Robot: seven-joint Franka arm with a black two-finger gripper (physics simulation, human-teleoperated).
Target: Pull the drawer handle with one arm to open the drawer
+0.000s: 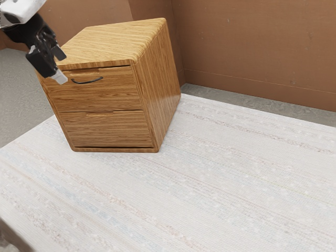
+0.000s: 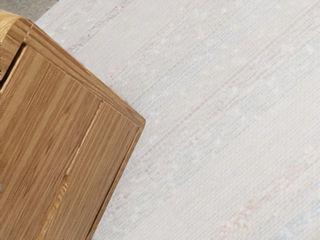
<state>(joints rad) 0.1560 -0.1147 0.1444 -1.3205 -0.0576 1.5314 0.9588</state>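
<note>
Cabinet [image 1: 131, 68] of striped wood stands by the table's [image 1: 236, 173] far edge, toward the exterior view's left. Its top drawer [image 1: 100, 94] carries a thin dark handle [image 1: 87, 81], and that drawer's front sits level with the lower drawer [image 1: 105, 128] beneath. The black gripper [image 1: 56, 73] hangs just beside the handle's end, at the drawer's upper corner; whether it is open or closed cannot be told.

Top drawer [image 1: 94, 89] of wooden cabinet [image 1: 157, 79] — shut, flush — thin dark curved handle [image 1: 87, 80] near its upper edge
</note>
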